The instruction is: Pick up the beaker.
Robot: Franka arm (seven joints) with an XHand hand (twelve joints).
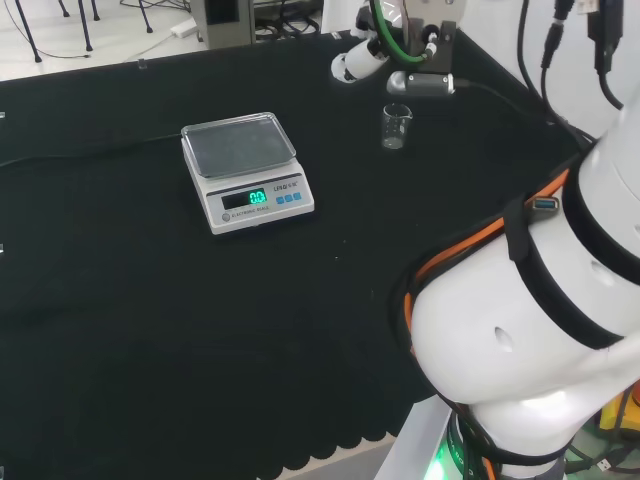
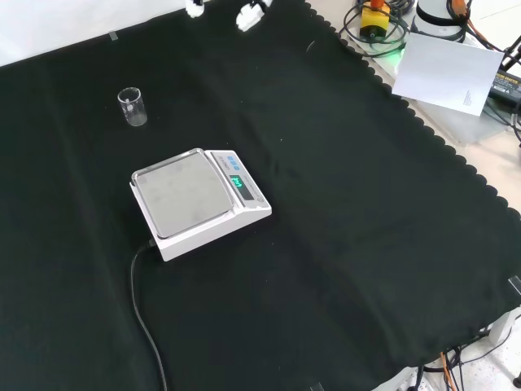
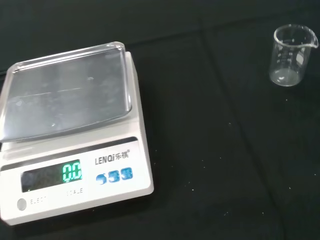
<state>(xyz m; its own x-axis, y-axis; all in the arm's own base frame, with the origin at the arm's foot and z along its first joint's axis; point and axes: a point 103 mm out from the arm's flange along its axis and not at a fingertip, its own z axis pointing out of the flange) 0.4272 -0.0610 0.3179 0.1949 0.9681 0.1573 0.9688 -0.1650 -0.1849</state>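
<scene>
in the head view, going left to right, a white electronic scale with a grey metal pan [image 1: 248, 172] sits on the black-clothed table [image 1: 150, 330], well apart from the hand. right of it stands a small clear glass beaker [image 1: 396, 127], upright, alone on the cloth, just below the black and white hand [image 1: 362, 62] at the table's far edge. the hand touches nothing; i cannot tell how far open its fingers are. in the front view two white fingertips [image 2: 248, 18] show above the beaker.
</scene>
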